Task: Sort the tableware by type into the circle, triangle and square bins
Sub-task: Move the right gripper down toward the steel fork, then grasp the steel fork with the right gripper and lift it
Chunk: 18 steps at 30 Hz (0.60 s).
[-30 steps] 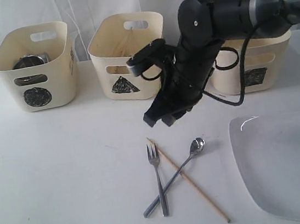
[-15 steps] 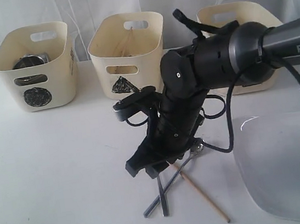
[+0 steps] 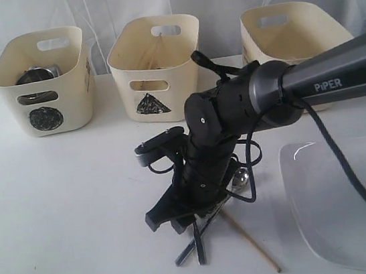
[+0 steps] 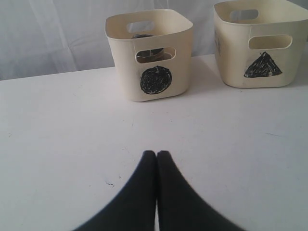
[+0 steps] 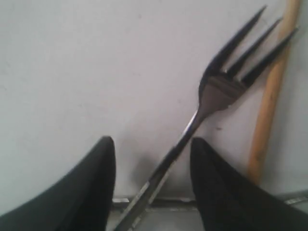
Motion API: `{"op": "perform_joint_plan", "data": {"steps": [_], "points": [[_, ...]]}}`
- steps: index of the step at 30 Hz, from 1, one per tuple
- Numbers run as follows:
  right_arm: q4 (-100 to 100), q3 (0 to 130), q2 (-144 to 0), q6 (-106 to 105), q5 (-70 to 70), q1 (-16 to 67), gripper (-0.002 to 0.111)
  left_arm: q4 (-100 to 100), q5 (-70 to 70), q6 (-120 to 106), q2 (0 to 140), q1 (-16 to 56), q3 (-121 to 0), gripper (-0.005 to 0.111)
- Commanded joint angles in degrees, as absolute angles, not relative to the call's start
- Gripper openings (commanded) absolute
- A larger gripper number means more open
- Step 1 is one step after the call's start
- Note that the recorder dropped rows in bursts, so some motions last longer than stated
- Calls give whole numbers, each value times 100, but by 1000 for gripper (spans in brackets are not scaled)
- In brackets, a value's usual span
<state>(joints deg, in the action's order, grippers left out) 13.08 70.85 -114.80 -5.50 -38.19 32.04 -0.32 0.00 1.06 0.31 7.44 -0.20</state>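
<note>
circle bin (image 3: 42, 94) at the desk's far left corner, a steel piece (image 3: 34, 75) inside, can't tell if mug or bowl. left gripper (image 4: 157, 156) shows only in its wrist view: fingers pressed together, nothing between them, parked over bare desk facing that bin. triangle bin (image 3: 155, 80) mid far edge.

change: a second ago the right gripper (image 5: 153, 149) was up by the bins; it has now dropped to the cutlery pile near the middle of the front edge. fingers spread, straddling the fork (image 5: 216, 91) handle, not pinching yet. can't tell if the tips touch the desk. chopstick (image 5: 269, 96) lies just beside the tines, spoon (image 3: 241, 178) crosses under the arm, so there's a risk of dragging a neighbour on closing.

judgement: fork pick is about to start; cutlery likely belongs in the triangle bin. square bin (image 3: 291, 35) far right, white plate (image 3: 353, 202) at the front right corner, untouched.
</note>
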Motion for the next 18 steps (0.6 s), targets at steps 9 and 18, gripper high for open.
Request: {"op": "perform_joint_plan", "data": {"steps": [9, 18], "points": [[1542, 6934, -11513, -269, -3208, 3209, 0, -75, 0, 109, 0, 757, 0, 0], [2055, 5861, -9678, -260, -1261, 2727, 0, -75, 0, 109, 0, 757, 0, 0]]}}
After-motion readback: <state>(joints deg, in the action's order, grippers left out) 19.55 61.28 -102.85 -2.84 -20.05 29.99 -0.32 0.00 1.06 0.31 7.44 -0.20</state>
